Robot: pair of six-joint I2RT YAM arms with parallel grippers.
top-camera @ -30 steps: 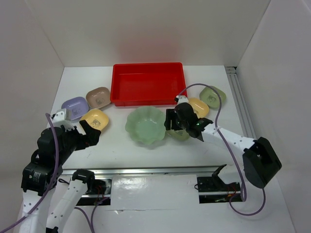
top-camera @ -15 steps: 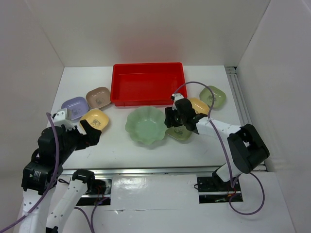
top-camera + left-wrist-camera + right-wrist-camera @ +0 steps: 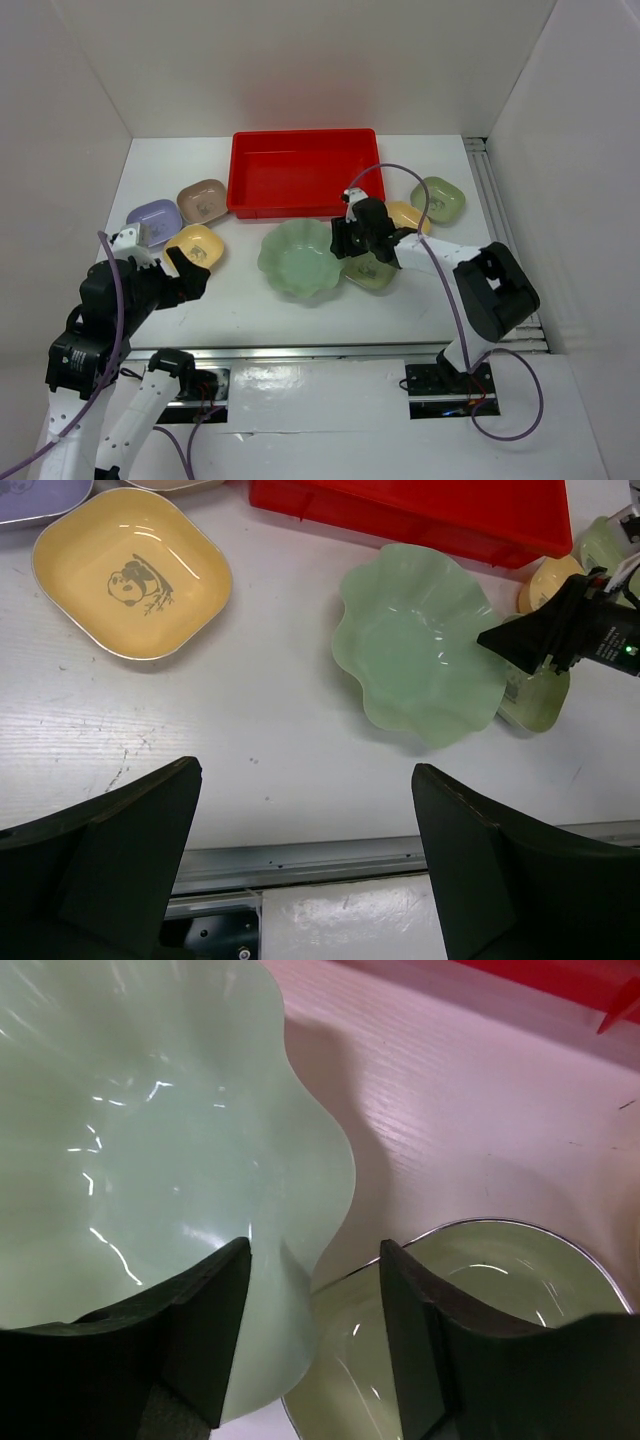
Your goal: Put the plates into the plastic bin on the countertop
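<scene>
**First:** The right gripper (image 3: pixel 315 1260) has its fingers spread astride the right rim of the scalloped plate (image 3: pixel 150 1140). One finger is inside the dish, the other over the small green plate (image 3: pixel 480 1290), and nothing is pinched. The left gripper (image 3: pixel 305 770) is spread too, over the countertop (image 3: pixel 240 300) at the near left.

**Second:** Hazards?

**First:** The scalloped rim overhangs the small plate's rim, so a closing finger may snag both. A pinch at one edge of so wide a dish will likely let it tilt and slip.

**Second:** Room?

**First:** The red bin (image 3: pixel 300 175) stands empty just behind the dish, and the plate must rise over its raised near wall. A yellow plate (image 3: pixel 408 214) crowds the right side. Bare counter shows toward the arms.
</scene>
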